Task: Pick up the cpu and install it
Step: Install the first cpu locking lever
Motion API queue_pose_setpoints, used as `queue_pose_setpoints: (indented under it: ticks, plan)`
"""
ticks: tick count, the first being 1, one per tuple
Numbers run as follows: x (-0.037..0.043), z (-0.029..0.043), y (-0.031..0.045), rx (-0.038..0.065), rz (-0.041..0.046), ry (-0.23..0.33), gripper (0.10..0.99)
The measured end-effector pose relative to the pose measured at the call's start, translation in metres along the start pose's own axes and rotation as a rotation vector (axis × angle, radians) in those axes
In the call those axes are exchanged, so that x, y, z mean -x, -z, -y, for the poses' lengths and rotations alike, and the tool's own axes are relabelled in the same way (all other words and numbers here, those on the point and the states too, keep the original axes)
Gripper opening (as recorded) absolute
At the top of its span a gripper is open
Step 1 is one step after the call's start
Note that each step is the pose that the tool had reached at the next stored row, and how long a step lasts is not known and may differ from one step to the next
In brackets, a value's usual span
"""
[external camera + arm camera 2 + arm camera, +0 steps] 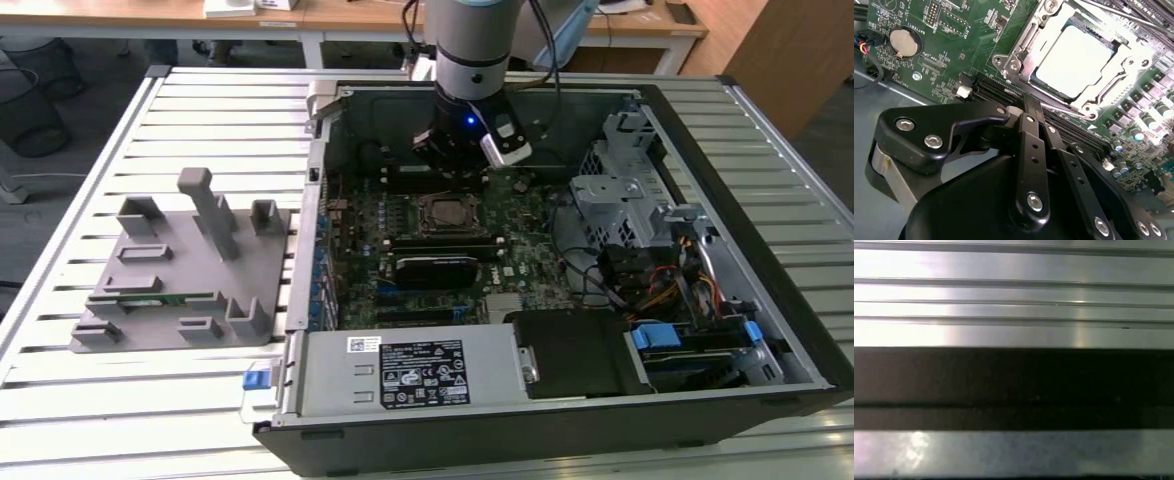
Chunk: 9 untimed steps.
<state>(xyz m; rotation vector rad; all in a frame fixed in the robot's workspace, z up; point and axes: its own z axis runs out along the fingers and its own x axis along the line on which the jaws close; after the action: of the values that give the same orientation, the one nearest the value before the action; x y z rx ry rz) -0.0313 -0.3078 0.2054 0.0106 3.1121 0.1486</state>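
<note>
Looking down into the open computer case (787, 330) on the slatted metal table (214, 110), you have a green motherboard (521, 215) on its floor, a power supply (414, 370) along the near edge, and a drive cage (627, 190) with bundled cables on the exterior view's right. Outside the case, on the exterior view's left, a grey fixture (187, 270) stands on the table with a green memory stick (154, 297) lying in one of its slots.

Your cpu (1074, 62) sits flat in the socket (1019, 57) near the middle of the board, with the metal frame lying around its edges. In the second wrist view its top is a pale, silvery square, washed bright by glare, with a thin darker rim showing at the corners. A round coin battery (904, 41) lies well apart from it on the board.

The gripper (461, 165) hangs over the far part of the board, just beyond the socket. Its black linkages fill the near part of the second wrist view, and it is clenched shut on nothing; nothing shows it touching the cpu
</note>
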Motion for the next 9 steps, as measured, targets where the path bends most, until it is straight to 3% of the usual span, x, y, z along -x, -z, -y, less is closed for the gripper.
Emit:
queue_pose_setpoints:
  ticks: [9]
  plan:
    - [0.0020, 0.0007, -0.0068, 0.000, -0.0007, 0.000, 0.106]
